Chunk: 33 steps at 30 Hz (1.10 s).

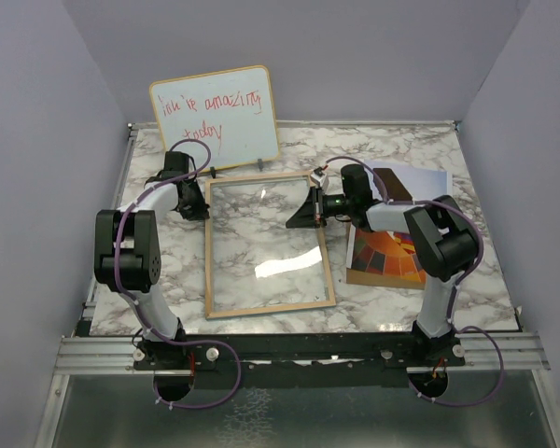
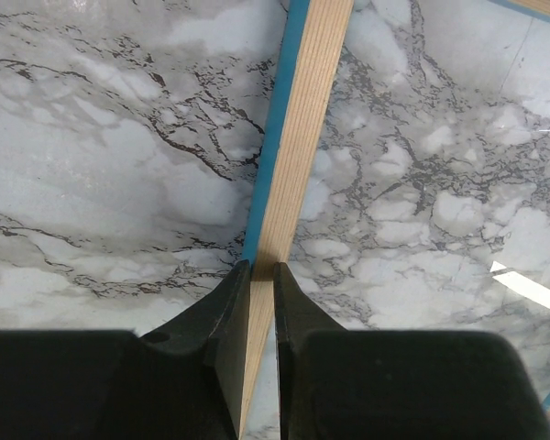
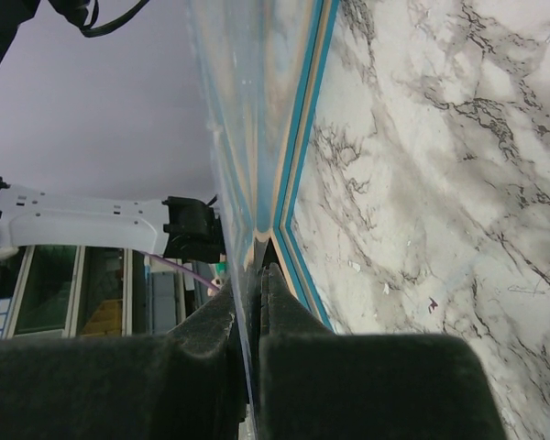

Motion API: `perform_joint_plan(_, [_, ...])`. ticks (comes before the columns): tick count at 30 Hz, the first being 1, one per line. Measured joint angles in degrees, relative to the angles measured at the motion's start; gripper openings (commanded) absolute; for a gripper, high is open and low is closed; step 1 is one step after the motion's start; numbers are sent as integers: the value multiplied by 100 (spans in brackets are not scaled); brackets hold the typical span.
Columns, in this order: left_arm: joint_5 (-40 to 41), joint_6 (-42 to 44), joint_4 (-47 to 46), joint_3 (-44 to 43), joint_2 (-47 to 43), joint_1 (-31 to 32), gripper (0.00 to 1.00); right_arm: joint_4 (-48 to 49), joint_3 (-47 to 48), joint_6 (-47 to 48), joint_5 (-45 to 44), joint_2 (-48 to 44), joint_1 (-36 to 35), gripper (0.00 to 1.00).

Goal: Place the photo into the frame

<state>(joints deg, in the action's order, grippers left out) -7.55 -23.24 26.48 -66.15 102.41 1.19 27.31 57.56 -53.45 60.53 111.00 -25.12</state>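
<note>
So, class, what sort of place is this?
Likely a robot test booth: left arm and right arm bolted to a marble table, plain walls on three sides, a whiteboard propped behind.

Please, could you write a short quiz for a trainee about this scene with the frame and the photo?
1. True or false: the photo already lies inside the frame.
2. How many hands grip the frame? A) none B) one C) two
3. What stands at the back of the table, behind the frame?

Key
1. False: it lies on the table, to the right of the frame.
2. B: the left hand pinches the left rail, and the right hand holds up the clear sheet.
3. It is the whiteboard with red handwriting.
</note>
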Motion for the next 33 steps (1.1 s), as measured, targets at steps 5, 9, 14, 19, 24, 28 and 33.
perform_joint_plan(5, [-11, 0, -2, -20, 20, 0, 16, -232, 48, 138, -92, 37, 7, 2])
perform_joint_plan(9, [-15, 0, -26, -48, 48, 0, 15, -535, 133, 328, -201, 59, 13, 2])
perform_joint_plan(14, [-31, 0, -44, -48, 63, 0, 15, -850, 155, 553, -380, 59, 17, 2])
perform_joint_plan(19, [-35, 0, -46, -50, 68, 0, 14, -1008, 153, 643, -470, 59, 35, 3])
perform_joint_plan(24, [-39, 2, -37, -61, 76, 0, 13, -1023, 122, 654, -544, 59, 35, 3])
perform_joint_plan(28, [-39, 2, -31, -68, 79, 0, 13, -984, 37, 651, -627, 59, 35, 3])
perform_joint_plan(33, [-26, 7, -63, -81, 87, -13, 13, -839, -192, 621, -804, 57, 42, 3])
